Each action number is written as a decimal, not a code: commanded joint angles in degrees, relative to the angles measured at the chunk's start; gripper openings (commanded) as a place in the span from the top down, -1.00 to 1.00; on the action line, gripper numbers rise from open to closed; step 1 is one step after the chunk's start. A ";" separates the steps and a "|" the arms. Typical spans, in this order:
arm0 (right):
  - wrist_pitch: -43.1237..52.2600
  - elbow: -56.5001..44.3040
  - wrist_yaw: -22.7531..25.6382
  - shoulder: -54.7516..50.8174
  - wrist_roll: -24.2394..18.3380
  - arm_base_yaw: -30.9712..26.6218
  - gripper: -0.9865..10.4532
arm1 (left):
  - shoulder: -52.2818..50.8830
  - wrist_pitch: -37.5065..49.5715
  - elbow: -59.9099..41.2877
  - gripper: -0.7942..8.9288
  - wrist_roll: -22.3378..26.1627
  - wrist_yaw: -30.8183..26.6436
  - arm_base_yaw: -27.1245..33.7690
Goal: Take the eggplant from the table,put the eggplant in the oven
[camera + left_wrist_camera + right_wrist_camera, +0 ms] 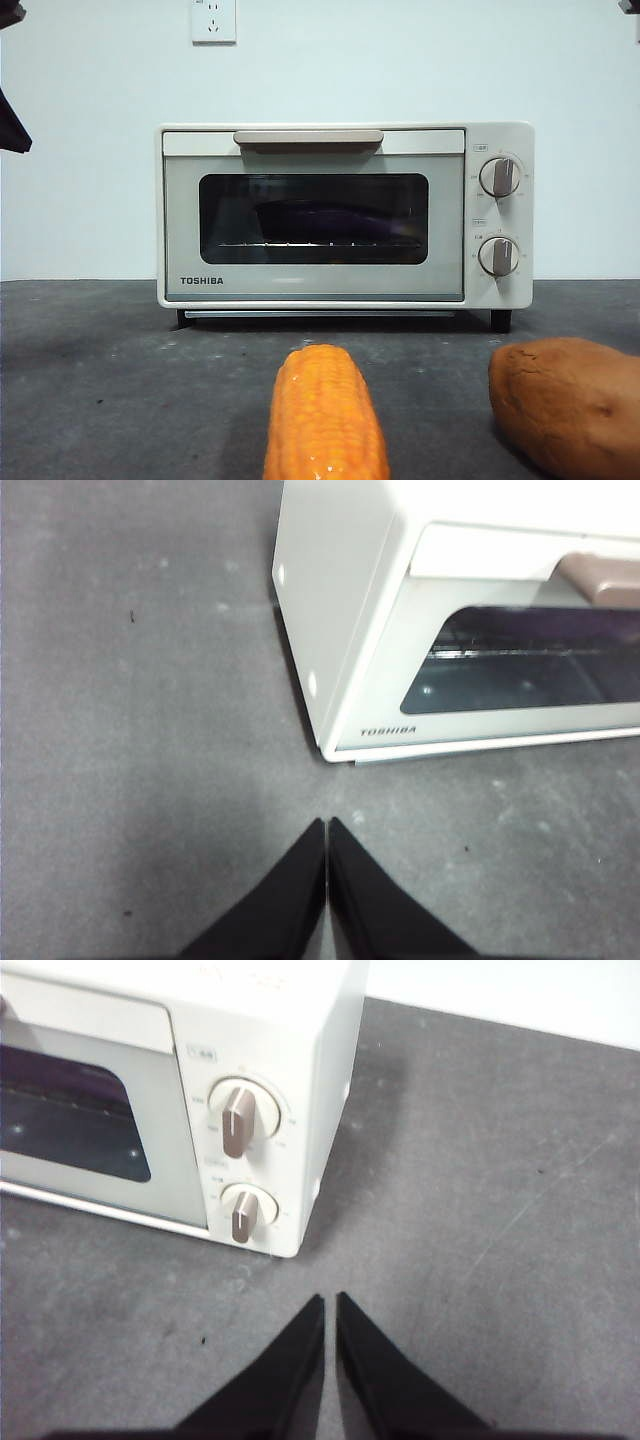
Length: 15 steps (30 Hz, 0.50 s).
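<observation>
Two arms wait above the table (100,400) with nothing in either of them, and the job looks finished. Largest of all is the table, dark grey, carrying everything else. On it stands the oven (345,215), its door closed, the bar handle (308,137) across the top of the door and two knobs on the panel beside the window. Through the dark glass a long purple shape lies on the wire rack: that is most likely the eggplant (320,222), inside the oven, though the glass dims it too much to make out the stem. With the door closed on it, nothing seems left to do.

In front of the oven, toward the front camera, lie a sweet potato (570,405) off the knob side and a corn cob (323,415) about level with the middle of the door; neither belongs to the task, and both sit apart from the oven.

The left gripper (327,825) hangs over bare table off the oven's front corner on the brand-name side, jaws pressed together and empty. The right gripper (329,1300) hangs off the corner on the knob side, jaws nearly touching, also empty. Both are drawn back, probably to keep clear of the door.
</observation>
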 commanded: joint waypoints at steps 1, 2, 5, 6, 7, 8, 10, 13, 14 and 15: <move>1.07 0.39 0.24 0.20 0.63 0.24 0.82 | 0.39 0.90 0.31 0.82 -0.17 -0.04 -0.17; 1.05 0.39 0.24 0.20 0.63 0.24 0.82 | 0.39 0.87 0.28 0.82 -0.17 -0.04 -0.17; 1.05 0.39 0.24 0.20 0.63 0.24 0.82 | 0.39 0.87 0.28 0.82 -0.17 -0.04 -0.17; 1.05 0.39 0.26 0.20 0.63 0.24 0.82 | 0.39 0.87 0.31 0.82 -0.17 -0.04 -0.17; 1.05 0.39 0.26 0.20 0.63 0.24 0.82 | 0.39 0.85 0.28 0.82 0.11 -0.04 -0.20; 1.07 0.39 0.26 0.20 0.63 0.24 0.82 | 0.00 0.31 0.28 0.82 2.62 -0.09 -0.37; 1.05 0.39 0.26 0.20 0.63 0.24 0.82 | -3.02 -1.86 0.28 0.82 7.67 -1.31 -0.11; 1.03 0.39 0.24 0.20 0.63 0.24 0.82 | -10.58 -4.13 0.28 0.82 9.11 -1.33 -0.11; 1.05 0.39 0.24 0.20 0.63 0.24 0.82 | -13.07 -4.15 0.28 0.82 9.11 -1.33 -0.09; 1.05 0.39 0.24 0.20 0.63 0.24 0.82 | -15.74 -3.89 0.28 0.82 9.16 -1.38 0.04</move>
